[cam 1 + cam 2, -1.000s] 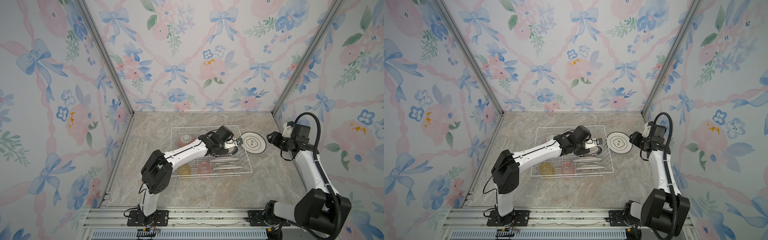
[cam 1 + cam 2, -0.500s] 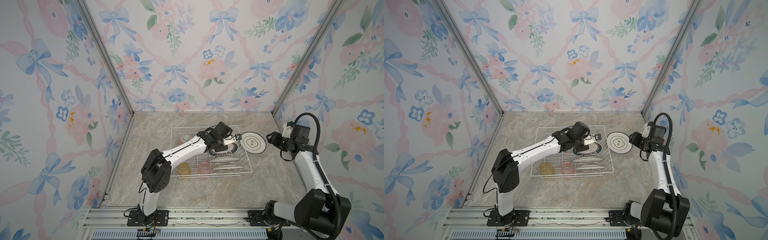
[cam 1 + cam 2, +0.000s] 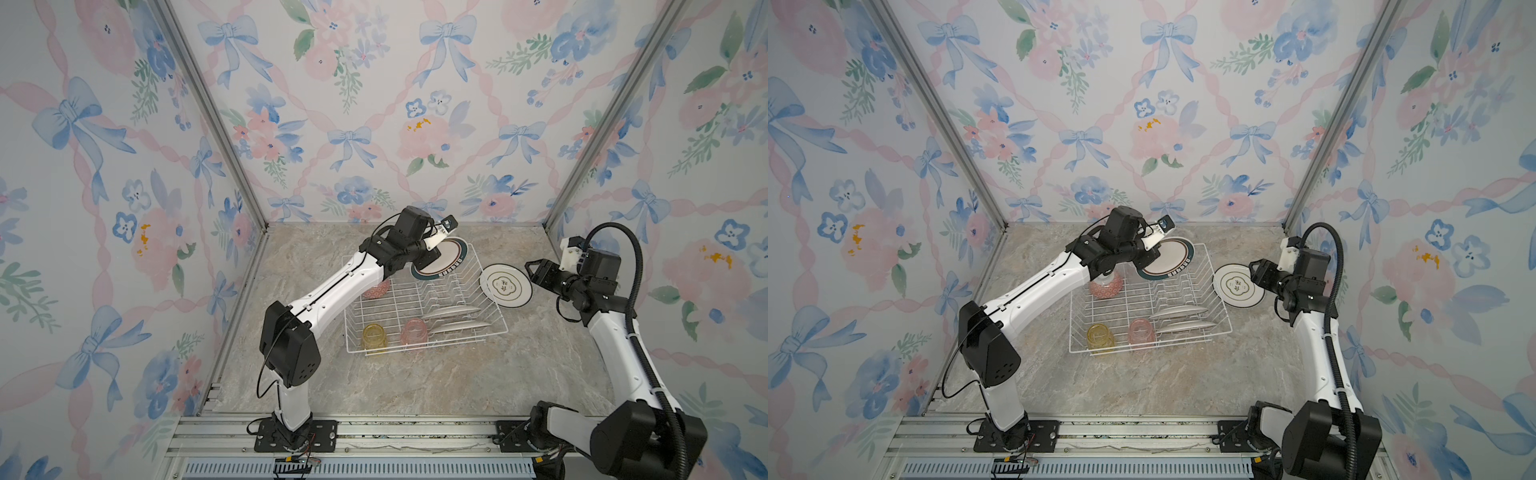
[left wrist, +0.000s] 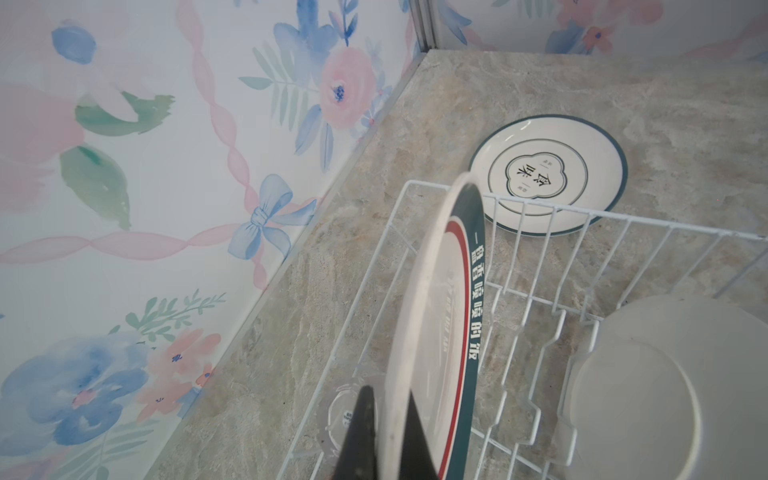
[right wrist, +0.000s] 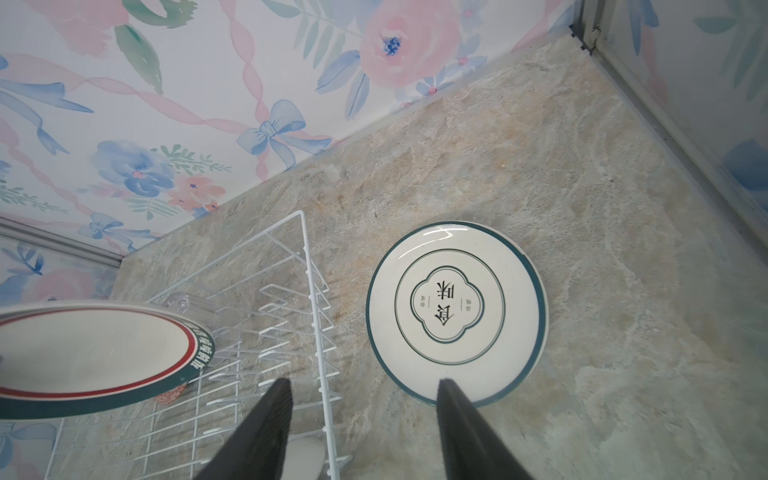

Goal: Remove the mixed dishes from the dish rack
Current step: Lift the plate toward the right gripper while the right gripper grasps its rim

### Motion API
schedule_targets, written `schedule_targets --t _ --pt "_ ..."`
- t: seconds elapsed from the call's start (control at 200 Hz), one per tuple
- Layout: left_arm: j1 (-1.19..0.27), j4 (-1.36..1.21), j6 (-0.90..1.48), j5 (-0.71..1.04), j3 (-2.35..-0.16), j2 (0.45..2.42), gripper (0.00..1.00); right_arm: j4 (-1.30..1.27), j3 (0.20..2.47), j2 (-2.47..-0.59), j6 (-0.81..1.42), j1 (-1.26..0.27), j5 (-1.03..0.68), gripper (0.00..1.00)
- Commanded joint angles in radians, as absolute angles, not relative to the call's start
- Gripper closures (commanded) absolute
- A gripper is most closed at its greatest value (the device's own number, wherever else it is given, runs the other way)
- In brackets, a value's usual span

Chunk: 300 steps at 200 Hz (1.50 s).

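The left gripper [image 4: 390, 419] is clamped on the rim of a round glazed plate [image 3: 446, 257], one dark finger on each face. The plate has a white centre, a thin red ring and a wide teal border with white characters. It is held tilted over the far end of the dish rack [image 3: 399, 299], a white wire basket with a row of upright prongs.

The right gripper [image 5: 361, 390] hovers with its jaws apart and empty, just beside a second plate [image 5: 457, 309]. This plate is white with a teal rim and a clover-shaped emblem, and it lies flat on the table to the right of the rack.

Two pale plates [image 3: 455, 311] stand on edge in the near-right slots. A yellow tumbler [image 3: 375, 337] and a pink tumbler [image 3: 413, 331] sit at the near-left end. A pink-red patterned bowl [image 3: 1106, 286] is half hidden under the left arm. A clear tumbler [image 4: 345, 415] is hard to make out behind a finger in the left wrist view.

The table [image 3: 415, 386] is veined grey-beige stone. Wallpaper of bows and flowers covers the walls, with metal posts in the corners.
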<state>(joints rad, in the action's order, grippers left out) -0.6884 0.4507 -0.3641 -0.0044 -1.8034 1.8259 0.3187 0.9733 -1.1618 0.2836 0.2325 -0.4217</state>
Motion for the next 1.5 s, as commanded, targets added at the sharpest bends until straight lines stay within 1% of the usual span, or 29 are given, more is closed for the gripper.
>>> schedule_targets --t 0.0,0.15,0.265,0.285,0.45,0.64,0.805,0.94,1.275,1.385,1.495 --pt "-0.645 0.397 -0.239 0.127 -1.824 1.780 1.00 0.241 0.945 -1.125 0.273 0.211 -0.513 0.42" --pt "-0.593 0.369 -0.142 0.278 -1.815 1.767 1.00 0.099 0.904 -1.098 0.308 0.198 -0.707 0.42" --pt "-0.554 0.320 -0.065 0.399 -1.788 1.756 1.00 0.052 0.901 -1.102 0.311 0.159 -0.787 0.42" --pt "-0.545 0.306 -0.048 0.423 -1.780 1.751 1.00 0.050 0.902 -1.105 0.305 0.149 -0.825 0.42" --pt "-0.476 0.130 0.096 0.618 -1.680 1.716 1.00 0.046 0.912 -1.117 0.272 0.071 -0.871 0.42" --pt "-0.430 -0.113 0.278 0.796 -1.566 1.705 1.00 -0.015 0.909 -1.142 0.304 0.033 -0.894 0.42" --pt "-0.431 -0.227 0.378 0.875 -1.531 1.738 1.00 -0.111 0.896 -1.175 0.356 -0.001 -0.914 0.42" --pt "-0.443 -0.277 0.417 0.900 -1.529 1.763 1.00 -0.173 0.896 -1.205 0.392 -0.025 -0.922 0.42" --pt "-0.474 -0.285 0.439 0.920 -1.564 1.830 1.00 -0.294 0.904 -1.251 0.462 -0.071 -0.936 0.43" --pt "-0.490 -0.291 0.442 0.926 -1.580 1.851 1.00 -0.331 0.906 -1.269 0.486 -0.085 -0.936 0.48" --pt "-0.501 -0.293 0.445 0.931 -1.596 1.872 1.00 -0.375 0.905 -1.281 0.514 -0.093 -0.936 0.61"
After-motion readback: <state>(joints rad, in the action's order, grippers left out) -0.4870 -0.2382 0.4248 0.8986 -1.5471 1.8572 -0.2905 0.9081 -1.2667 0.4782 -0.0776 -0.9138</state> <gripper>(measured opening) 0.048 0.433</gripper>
